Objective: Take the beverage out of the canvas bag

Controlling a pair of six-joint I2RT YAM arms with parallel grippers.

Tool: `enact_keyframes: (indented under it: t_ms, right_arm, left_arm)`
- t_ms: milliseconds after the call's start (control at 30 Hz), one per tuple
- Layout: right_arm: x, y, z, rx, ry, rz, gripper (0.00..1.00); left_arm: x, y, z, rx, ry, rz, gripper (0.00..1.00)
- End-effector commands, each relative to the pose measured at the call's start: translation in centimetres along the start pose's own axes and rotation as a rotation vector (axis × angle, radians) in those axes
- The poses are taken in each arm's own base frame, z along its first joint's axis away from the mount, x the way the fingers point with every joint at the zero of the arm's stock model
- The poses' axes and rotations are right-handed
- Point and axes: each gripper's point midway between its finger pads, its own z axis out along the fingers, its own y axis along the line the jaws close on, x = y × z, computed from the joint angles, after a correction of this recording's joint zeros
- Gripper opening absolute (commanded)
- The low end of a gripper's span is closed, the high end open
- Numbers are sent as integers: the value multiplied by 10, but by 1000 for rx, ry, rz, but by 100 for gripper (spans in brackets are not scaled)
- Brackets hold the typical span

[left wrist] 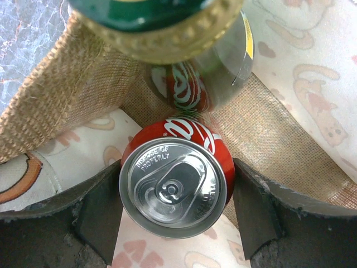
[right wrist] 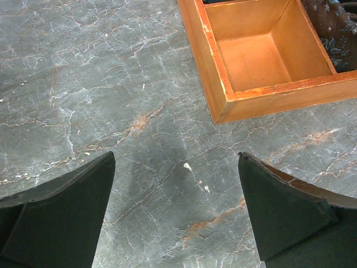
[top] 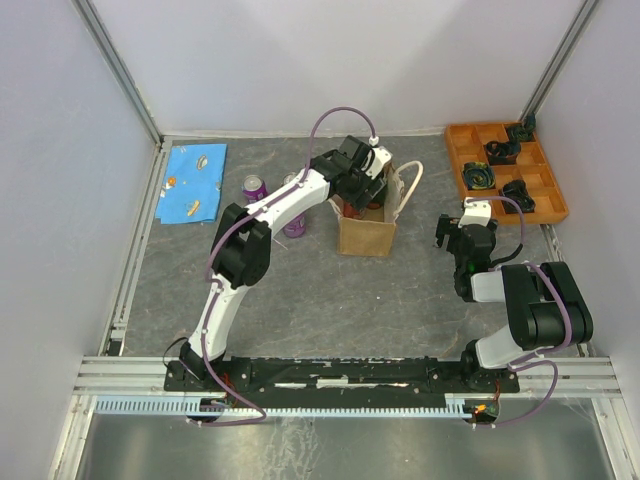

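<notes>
1. Red cola can (left wrist: 176,187) stands upright between the fingers (left wrist: 97,218) of the left claw (left wrist: 177,167). Each dark pad sits at one side of it, but the claw is still open around the can.
2. Its silver top with the pull tab faces the wrist camera, straight ahead of the palm.
3. Just beyond the fingertips, a shiny silver container (left wrist: 167,33) with a green, gold-rimmed lid fills the upper edge of the left wrist view. It is blurred, and the can's logo is mirrored in its side.
4. Woven tan walls and a cream printed lining of the canvas bag (left wrist: 72,95) close in on both sides of the claw and beneath the can, so the can is inside the bag.
5. From above, the left claw (top: 362,188) reaches down into the open mouth of the canvas bag (top: 365,235). A white rope handle (top: 410,185) loops out on the far side from the arm.
6. A purple can (top: 255,188) stands on the table outside the bag, off to the left of that claw. A blue cloth (top: 193,182) lies farther out the same way.
7. The right claw (right wrist: 175,159) hangs over the grey table (right wrist: 100,78) with its fingers spread wide and nothing between them.
8. Ahead and to the right of its fingertips sits a corner of the orange tray (right wrist: 223,84), near but not touching.
9. In the top view the right claw (top: 452,238) is well apart from the bag, which is off to its left.
</notes>
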Motion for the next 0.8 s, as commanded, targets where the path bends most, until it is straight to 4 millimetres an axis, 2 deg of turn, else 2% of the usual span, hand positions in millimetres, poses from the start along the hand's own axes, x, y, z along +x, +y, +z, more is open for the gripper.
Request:
enact_keyframes:
  t_ms: [0, 167, 267, 300, 333, 433, 500, 633, 767]
  right_arm:
    - [-22, 2, 5, -6, -61, 14, 99]
    - [-22, 2, 5, -6, -61, 14, 99]
    - [-22, 2, 5, -6, -61, 14, 99]
    - [-22, 1, 5, -4, -61, 15, 99]
    - [-22, 2, 5, -5, -61, 13, 99]
    - [-22, 2, 5, -6, -62, 14, 99]
    - [-22, 2, 5, -6, -61, 14, 99]
    - [-22, 2, 5, -6, -62, 14, 99]
    - [-22, 2, 5, -5, -61, 14, 99]
  left_arm:
    - [-5, 3, 12, -6, -44, -30, 80]
    - [-12, 5, 11, -23, -73, -50, 84]
    - [-14, 5, 9, -20, -83, -56, 81]
    - [-14, 5, 9, -20, -85, -56, 76]
    - [-15, 3, 8, -13, -89, -57, 65]
    - [-12, 0, 8, 2, -86, -68, 24]
    - [-12, -3, 4, 13, -88, -73, 6]
    - [-21, -5, -12, 27, -109, -75, 3]
    - [-52, -1, -49, 24, -196, -75, 3]
